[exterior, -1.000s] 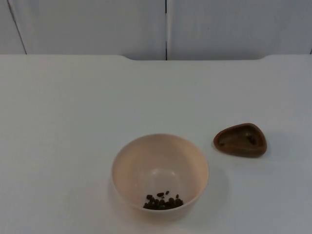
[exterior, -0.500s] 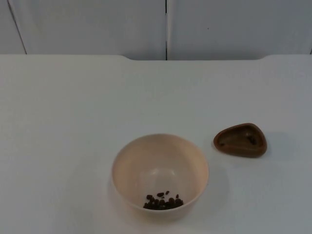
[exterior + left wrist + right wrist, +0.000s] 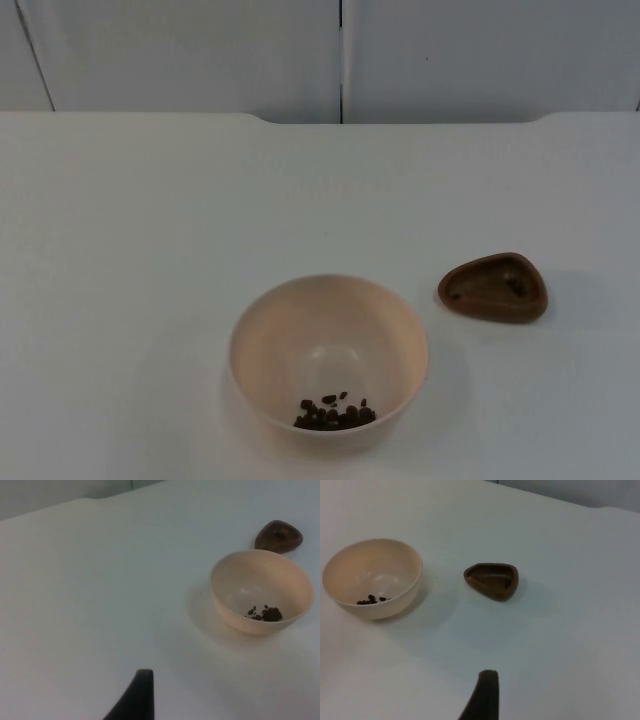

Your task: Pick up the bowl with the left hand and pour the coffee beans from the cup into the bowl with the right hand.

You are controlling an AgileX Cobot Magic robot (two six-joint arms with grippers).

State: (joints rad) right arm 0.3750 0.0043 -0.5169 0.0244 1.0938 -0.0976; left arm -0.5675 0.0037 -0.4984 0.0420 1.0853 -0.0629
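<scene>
From above, the bowl [image 3: 328,357] sits on the bench [image 3: 150,250] with beans [image 3: 335,413] inside, the cup [image 3: 493,288] just beside it. Each wrist view shows one fingertip; I cannot tell how the jaws stand. A clumsy grab could tip the bowl.

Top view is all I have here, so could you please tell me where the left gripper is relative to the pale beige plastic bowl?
Observer: The left gripper hangs well apart from the pale beige plastic bowl, with bare white table between them.
Operator: Thank you. And where is the right gripper relative to the brown teardrop-shaped cup?
Observer: The right gripper is also apart from the brown teardrop-shaped cup, which stands upright on the table beside the bowl and is not held.
</scene>
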